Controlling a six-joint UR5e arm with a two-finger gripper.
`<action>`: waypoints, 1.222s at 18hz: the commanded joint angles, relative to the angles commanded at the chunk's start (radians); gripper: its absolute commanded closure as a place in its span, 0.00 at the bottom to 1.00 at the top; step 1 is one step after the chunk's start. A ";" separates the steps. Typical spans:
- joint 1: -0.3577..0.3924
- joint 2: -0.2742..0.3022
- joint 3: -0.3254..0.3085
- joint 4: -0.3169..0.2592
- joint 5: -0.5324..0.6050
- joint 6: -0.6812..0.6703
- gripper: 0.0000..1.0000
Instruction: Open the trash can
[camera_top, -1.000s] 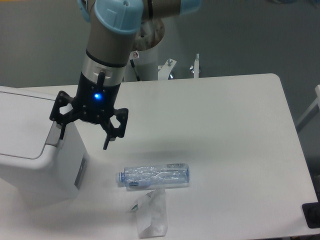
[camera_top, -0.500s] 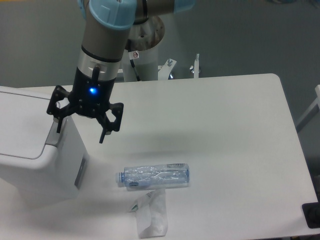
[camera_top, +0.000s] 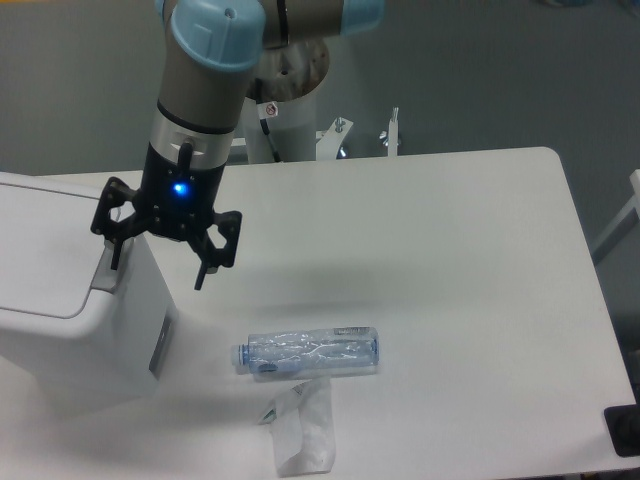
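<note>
my gripper (camera_top: 158, 266) hangs wide open (holding nothing) at the left of the frame, straddling the trash can (camera_top: 70, 300) right edge, lid shut.

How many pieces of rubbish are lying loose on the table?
2: a clear plastic bottle lying on its side near the table's front edge, and a crumpled clear wrapper just in front of it. The trash can could be hiding more.

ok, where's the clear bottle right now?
The clear bottle lies on its side on the table, front-centre in the camera view, just right of the trash can, with a crumpled clear wrapper right in front of it.
</note>
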 joint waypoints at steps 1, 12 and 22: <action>-0.002 0.000 0.000 0.000 0.000 0.000 0.00; -0.006 -0.012 0.002 0.014 0.021 0.000 0.00; -0.008 -0.012 -0.002 0.014 0.021 -0.002 0.00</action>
